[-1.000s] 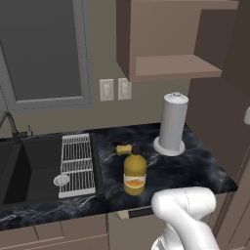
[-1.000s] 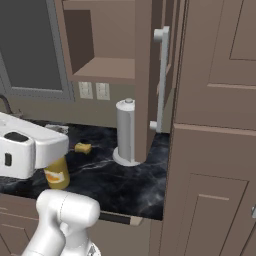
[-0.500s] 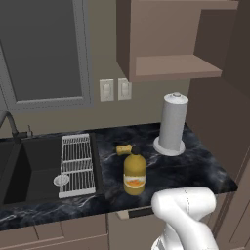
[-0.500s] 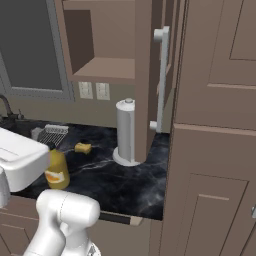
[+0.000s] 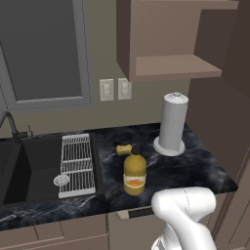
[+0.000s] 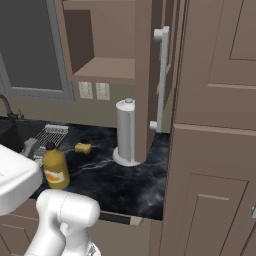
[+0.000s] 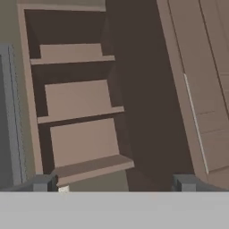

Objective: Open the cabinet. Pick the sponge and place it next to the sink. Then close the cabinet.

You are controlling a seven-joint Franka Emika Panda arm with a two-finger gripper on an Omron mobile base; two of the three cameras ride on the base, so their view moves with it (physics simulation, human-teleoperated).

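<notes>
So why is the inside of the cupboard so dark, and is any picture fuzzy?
In the hand view the open cabinet has shadow at the sides and under the shelves, and the picture looks soft; in the left base view the counter shows pale marbling, no glare, and the sink is nearly black; the right base view looks evenly lit.

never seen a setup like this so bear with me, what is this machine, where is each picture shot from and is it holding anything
It is a rendered kitchen with a white robot arm on a base that drives. Two cameras ride on that base and look over the arm from its left and right. The third sits on the hand, looking into the open cabinet; its shelves look bare. The gripper is open and holds nothing. On the dark counter lie the sponge, a yellow-orange bottle and a paper towel roll, beside the sink.
</notes>
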